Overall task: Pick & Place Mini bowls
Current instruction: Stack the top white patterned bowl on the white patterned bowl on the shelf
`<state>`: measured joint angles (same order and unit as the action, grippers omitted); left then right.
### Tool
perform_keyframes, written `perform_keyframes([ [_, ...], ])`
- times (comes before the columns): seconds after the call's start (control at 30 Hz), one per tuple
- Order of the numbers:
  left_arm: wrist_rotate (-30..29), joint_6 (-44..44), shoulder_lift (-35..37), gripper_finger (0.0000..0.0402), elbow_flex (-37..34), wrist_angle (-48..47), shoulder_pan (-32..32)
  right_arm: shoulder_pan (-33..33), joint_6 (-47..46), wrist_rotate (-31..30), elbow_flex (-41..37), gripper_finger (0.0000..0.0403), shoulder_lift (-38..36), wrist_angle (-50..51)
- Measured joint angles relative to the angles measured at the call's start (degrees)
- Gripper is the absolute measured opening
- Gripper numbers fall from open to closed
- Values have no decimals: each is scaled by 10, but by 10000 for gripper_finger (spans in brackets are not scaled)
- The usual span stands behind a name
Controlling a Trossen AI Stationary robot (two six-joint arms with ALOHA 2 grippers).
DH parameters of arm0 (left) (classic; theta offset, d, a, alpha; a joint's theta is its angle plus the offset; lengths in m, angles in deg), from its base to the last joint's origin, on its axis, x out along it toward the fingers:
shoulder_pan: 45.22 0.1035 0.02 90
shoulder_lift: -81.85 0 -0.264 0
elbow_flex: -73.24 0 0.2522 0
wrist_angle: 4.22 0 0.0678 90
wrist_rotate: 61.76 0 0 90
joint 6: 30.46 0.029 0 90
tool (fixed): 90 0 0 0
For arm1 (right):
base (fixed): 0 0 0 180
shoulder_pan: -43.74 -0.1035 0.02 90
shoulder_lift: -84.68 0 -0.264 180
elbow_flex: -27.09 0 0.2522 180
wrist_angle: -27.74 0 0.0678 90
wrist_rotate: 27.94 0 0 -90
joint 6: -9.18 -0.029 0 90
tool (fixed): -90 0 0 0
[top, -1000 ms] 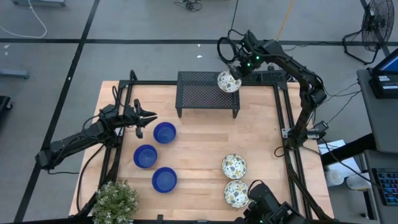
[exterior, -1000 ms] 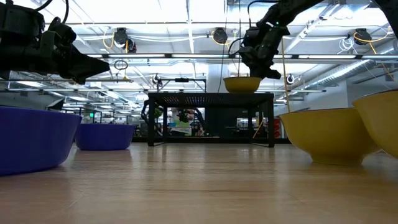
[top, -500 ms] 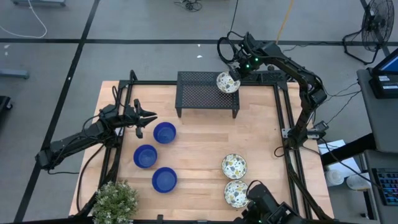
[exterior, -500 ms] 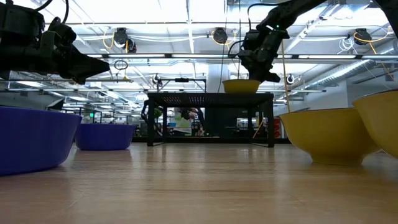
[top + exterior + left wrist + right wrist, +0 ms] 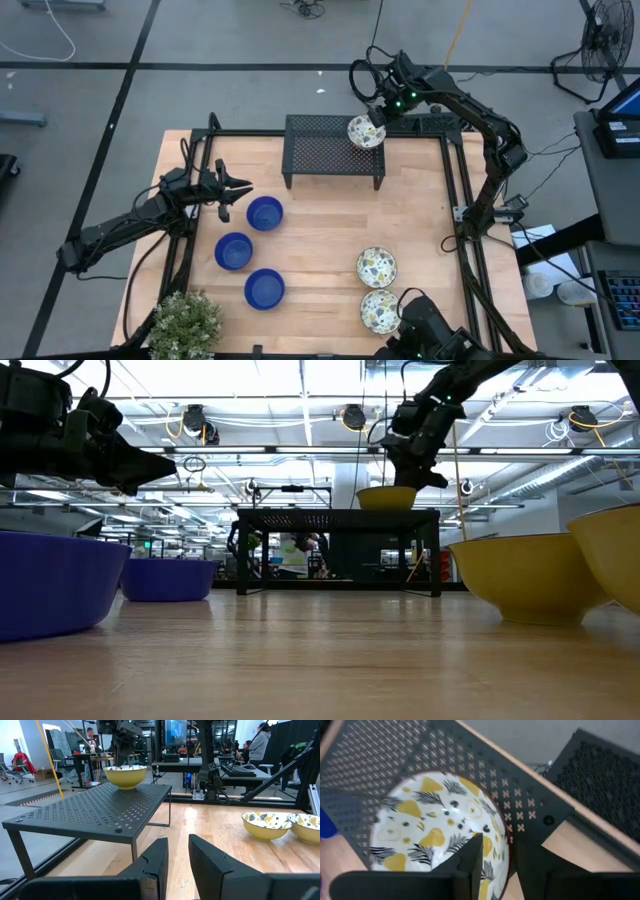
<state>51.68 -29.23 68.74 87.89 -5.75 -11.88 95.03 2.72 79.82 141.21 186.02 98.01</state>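
The wooden table is carrying a black perforated rack at your 12 o'clock. Three blue bowls are sitting at 9 o'clock, two patterned bowls at 5 o'clock. The right gripper is letting go of the rim of a third patterned bowl resting on the rack's right end. The left gripper is hovering with fingers parted beside the blue bowls.

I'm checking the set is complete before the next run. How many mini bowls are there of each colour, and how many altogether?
Blue bowls: 3, on the table near the left gripper.
Patterned white bowls: 3: two on the table, one on the black rack at the right gripper:.
Total: 6.
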Motion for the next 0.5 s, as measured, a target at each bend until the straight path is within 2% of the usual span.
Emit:
perform_keyframes([
  [0.3,0,0,0,81,0,0,0,-1,3,2,0,125,-69,-18],
  [0.5,0,0,0,81,0,0,0,-39,30,3,0,127,-130,-15],
])
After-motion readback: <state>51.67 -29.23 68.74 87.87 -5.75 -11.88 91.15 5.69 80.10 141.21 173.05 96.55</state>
